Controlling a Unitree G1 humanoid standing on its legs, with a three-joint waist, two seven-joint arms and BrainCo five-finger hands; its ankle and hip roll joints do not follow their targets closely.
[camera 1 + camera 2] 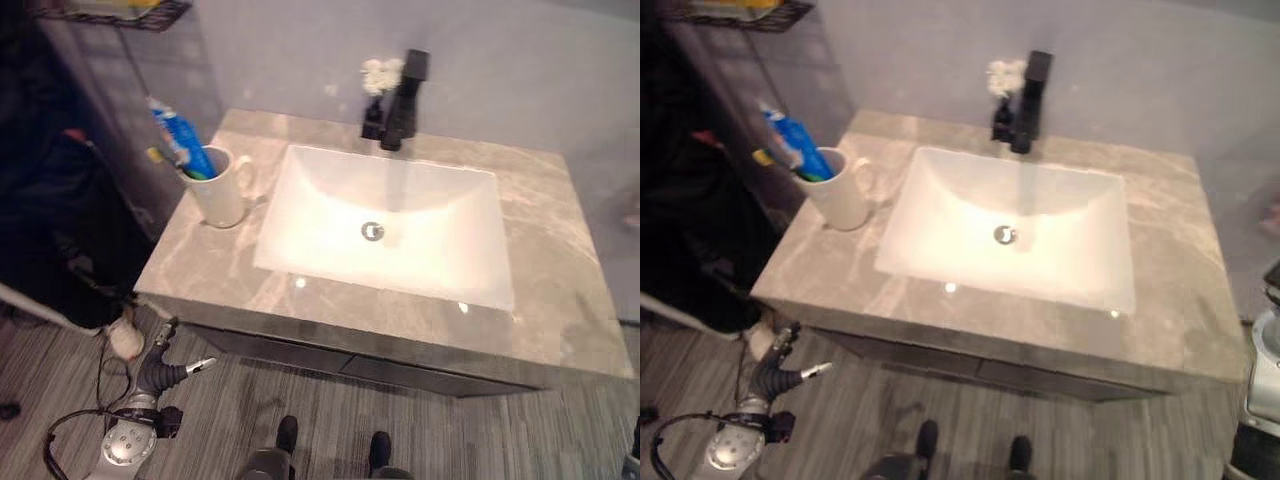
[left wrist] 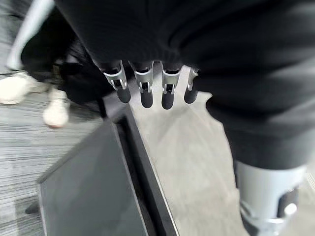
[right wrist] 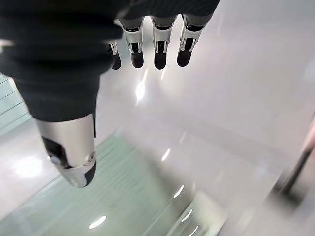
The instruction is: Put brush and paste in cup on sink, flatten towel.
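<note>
Left eye view: one cup [image 1: 224, 190] holds one brush [image 1: 168, 163], one paste [image 1: 183, 138]; both hands relaxed, empty.

Marble counter [image 1: 560, 270] with white basin [image 1: 400, 225], drain at centre. Black tap [image 1: 403, 100] behind basin; small white flowers [image 1: 381, 74] beside it. White cup [image 1: 222, 187] left of basin, holding blue paste [image 1: 183, 135] and what seems a brush [image 1: 172, 162]. Left hand [image 1: 165, 370] low by counter's front corner.
</note>
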